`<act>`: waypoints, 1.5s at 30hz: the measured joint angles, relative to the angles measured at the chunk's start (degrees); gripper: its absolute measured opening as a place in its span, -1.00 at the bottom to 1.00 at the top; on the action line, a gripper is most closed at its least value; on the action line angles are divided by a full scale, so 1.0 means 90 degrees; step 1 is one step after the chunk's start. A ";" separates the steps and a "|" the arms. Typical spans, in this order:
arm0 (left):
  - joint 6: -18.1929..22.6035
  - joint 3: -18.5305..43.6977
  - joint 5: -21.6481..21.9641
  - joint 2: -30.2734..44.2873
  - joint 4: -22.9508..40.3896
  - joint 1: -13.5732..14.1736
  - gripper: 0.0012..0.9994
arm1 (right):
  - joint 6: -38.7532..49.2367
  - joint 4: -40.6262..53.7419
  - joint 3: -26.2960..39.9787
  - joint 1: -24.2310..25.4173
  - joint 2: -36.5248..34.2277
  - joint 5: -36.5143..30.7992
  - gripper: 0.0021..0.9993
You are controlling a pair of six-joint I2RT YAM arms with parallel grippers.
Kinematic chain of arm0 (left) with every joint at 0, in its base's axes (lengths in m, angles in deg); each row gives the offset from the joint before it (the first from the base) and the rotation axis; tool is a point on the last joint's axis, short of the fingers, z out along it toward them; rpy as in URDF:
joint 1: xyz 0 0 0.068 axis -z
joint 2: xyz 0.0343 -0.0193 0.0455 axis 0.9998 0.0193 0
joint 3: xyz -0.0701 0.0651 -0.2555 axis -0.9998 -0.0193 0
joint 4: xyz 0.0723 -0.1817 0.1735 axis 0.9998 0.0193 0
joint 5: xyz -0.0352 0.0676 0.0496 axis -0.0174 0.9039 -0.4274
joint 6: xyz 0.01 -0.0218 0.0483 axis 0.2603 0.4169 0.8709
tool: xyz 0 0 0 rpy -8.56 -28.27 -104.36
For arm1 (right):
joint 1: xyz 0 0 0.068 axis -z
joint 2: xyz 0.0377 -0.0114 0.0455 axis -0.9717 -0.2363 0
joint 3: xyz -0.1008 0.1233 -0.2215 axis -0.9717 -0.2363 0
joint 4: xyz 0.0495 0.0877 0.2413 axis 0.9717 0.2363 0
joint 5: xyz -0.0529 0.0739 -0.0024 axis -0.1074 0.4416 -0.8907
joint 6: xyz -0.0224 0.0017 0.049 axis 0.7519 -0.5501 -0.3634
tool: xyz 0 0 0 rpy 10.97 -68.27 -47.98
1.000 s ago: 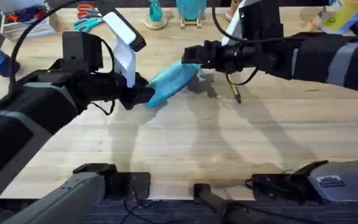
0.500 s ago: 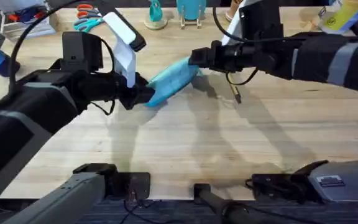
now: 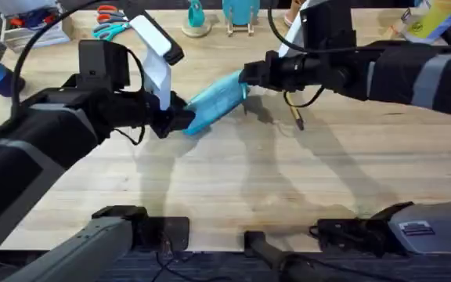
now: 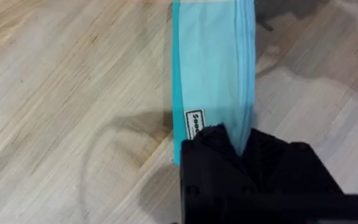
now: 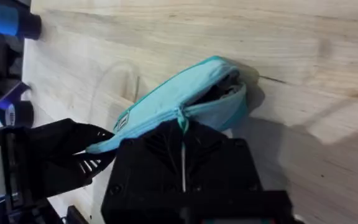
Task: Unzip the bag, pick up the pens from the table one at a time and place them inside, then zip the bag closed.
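Both pincers hold the light-blue bag (image 3: 216, 103) by its ends above the wooden bench (image 3: 233, 180).

The left pincer (image 3: 183, 119) is clamped on the bag's near-left end, its black fingers (image 4: 213, 149) pinching the fabric just beside a small label (image 4: 194, 124). The right pincer (image 3: 245, 76) is closed on the zipper pull (image 5: 181, 122) at the bag's far-right end, where the bag's mouth gapes a little. The bag stretches diagonally between the two pincers. A yellow-tan pen (image 3: 296, 117) with a dark tip lies on the bench just right of the bag, under the right arm. Teal-handled scissors (image 3: 110, 31) lie well beyond the bag, at the bench's far left.
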 joint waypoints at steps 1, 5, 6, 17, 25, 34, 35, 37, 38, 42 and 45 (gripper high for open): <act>0.0000 0.0000 -0.0002 0.0000 0.0000 0.0001 -0.92 | 0.0000 0.0002 0.0000 0.0001 0.0000 -0.0001 -0.94; 0.0000 0.0000 0.0000 0.0000 0.0000 0.0002 -0.92 | 0.0000 0.0000 0.0000 0.0001 0.0000 0.0052 -0.94; 0.0000 0.0000 0.0000 0.0000 0.0000 0.0002 -0.92 | -0.0002 0.0002 0.0000 0.0001 0.0000 0.0081 -0.94; 0.0000 0.0000 0.0000 0.0000 0.0005 0.0000 -0.92 | -0.0019 0.0046 0.0123 0.0001 0.0168 0.0300 -0.94; 0.0000 0.0000 0.0005 0.0000 0.0010 0.0000 -0.92 | -0.0019 0.0100 0.0219 0.0001 0.0284 0.0305 -0.94; 0.0000 0.0000 0.0015 0.0000 0.0009 0.0000 -0.92 | -0.0019 0.0104 0.0250 0.0001 0.0287 0.0351 -0.94; 0.0000 0.0000 0.0012 0.0000 0.0010 0.0000 -0.92 | -0.0019 0.0104 0.0250 -0.0001 0.0287 0.0351 -0.94; 0.0000 0.0000 0.0015 0.0000 0.0008 0.0000 -0.92 | -0.0014 0.0104 0.0252 -0.0030 0.0287 0.0349 -0.94; 0.0000 0.0000 0.0015 0.0000 0.0007 0.0000 -0.92 | 0.0011 0.0104 0.0253 -0.0059 0.0287 0.0348 -0.94; 0.0000 0.0000 0.0019 0.0000 0.0015 0.0000 -0.92 | 0.0173 0.0102 0.0265 -0.0239 0.0287 0.0319 -0.94; 0.0000 0.0000 0.0022 0.0000 0.0024 0.0000 -0.92 | 0.0234 0.0100 0.0289 -0.0374 0.0287 0.0275 -0.94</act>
